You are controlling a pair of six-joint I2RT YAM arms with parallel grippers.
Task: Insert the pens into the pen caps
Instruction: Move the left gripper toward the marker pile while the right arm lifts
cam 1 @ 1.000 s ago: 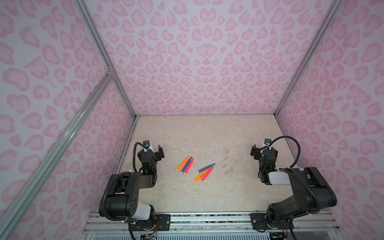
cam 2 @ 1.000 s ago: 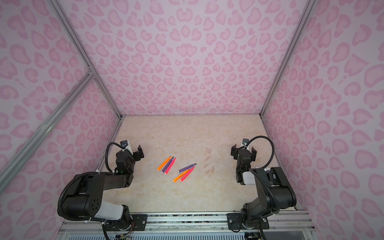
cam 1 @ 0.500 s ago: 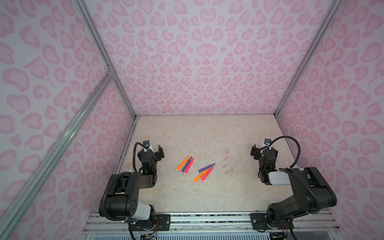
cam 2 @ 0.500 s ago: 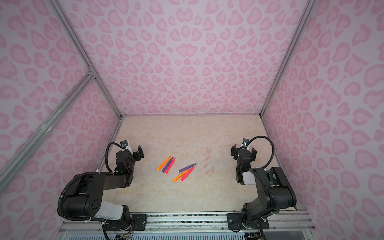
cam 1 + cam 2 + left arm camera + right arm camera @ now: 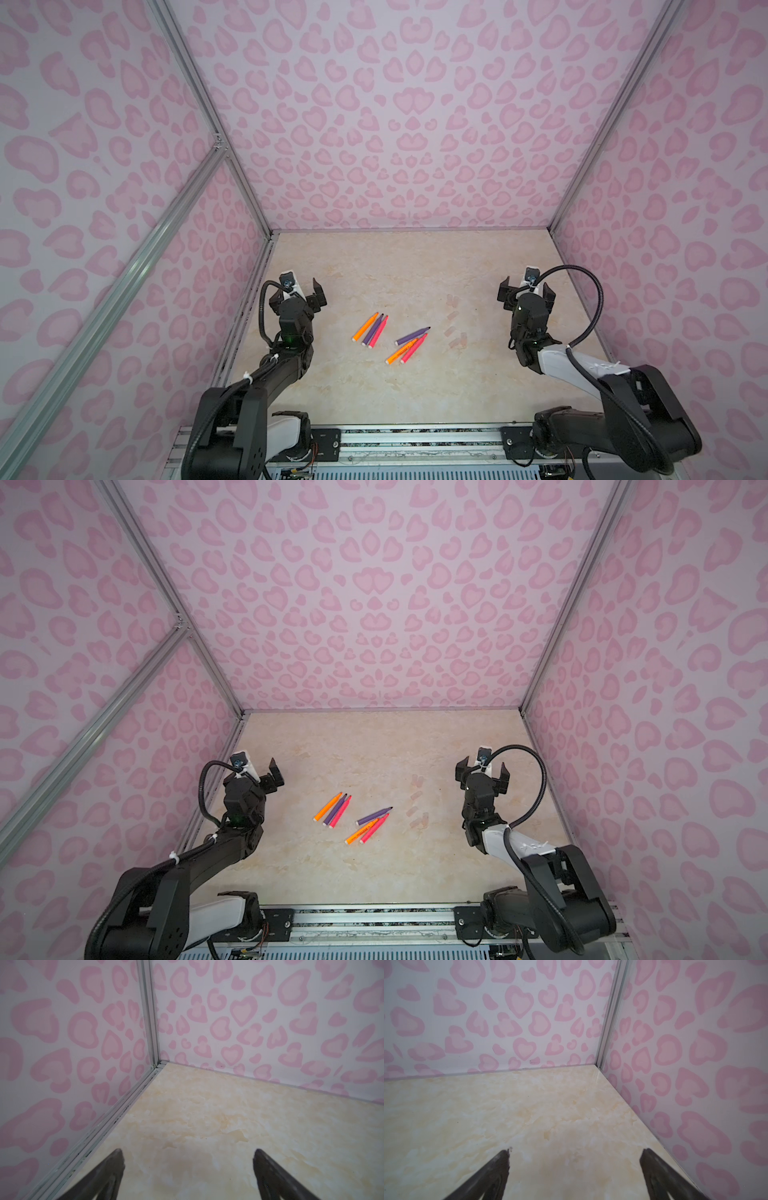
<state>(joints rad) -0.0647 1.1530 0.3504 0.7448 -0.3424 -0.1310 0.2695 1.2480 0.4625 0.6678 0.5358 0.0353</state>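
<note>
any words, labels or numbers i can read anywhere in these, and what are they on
No text is legible in any view.
Dark print along the barrel of the orange pen nearer the robot base, seen in both top views: too small to read.
Faint marking on the white arm link of the right arm: too blurred to read.

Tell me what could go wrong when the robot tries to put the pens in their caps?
1. The caps are clear and almost vanish against the beige table, so the robot might miss one or knock it away.
2. The pens lie in two tight bunches of three, side by side. Pinching one could nudge its neighbours or grab two at once.
</note>
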